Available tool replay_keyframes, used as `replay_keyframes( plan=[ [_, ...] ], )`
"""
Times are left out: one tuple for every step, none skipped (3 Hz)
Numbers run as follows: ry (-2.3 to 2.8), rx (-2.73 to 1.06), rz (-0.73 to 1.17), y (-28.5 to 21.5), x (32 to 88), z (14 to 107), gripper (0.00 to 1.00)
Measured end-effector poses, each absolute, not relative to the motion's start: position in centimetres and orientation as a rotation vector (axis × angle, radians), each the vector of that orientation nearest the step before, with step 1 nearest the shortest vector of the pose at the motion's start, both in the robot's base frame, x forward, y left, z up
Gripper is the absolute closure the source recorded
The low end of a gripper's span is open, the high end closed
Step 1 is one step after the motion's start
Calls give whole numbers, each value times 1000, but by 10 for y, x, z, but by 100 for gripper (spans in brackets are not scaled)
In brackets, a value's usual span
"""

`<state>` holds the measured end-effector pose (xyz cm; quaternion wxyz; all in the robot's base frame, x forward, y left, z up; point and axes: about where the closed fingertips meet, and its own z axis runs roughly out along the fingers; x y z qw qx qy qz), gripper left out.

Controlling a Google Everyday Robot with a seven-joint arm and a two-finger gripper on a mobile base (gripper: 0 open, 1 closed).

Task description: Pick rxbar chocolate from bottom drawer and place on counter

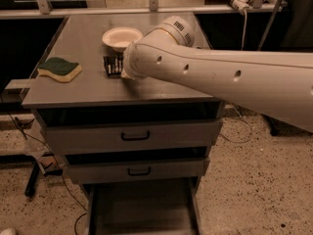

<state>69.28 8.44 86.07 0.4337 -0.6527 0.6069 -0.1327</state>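
Rxbar chocolate [112,65], a small flat black wrapped bar with white print too small to read, lies on the flat grey metal counter [88,89], near a round white bowl [121,37]. The robot's gripper [125,73] sits at the bar's right edge, and its grip cannot be told. The grey metal bottom drawer [142,212] stands open.

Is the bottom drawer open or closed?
Open: the bottom drawer juts out, floor showing. The gripper, mostly behind the arm, is over the counter.
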Motion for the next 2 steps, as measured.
replay_keyframes(
  plan=[
    [1512, -1626, -331, 84, 693, 861, 57],
    [1512, -1626, -331, 84, 693, 861, 36]
  ],
)
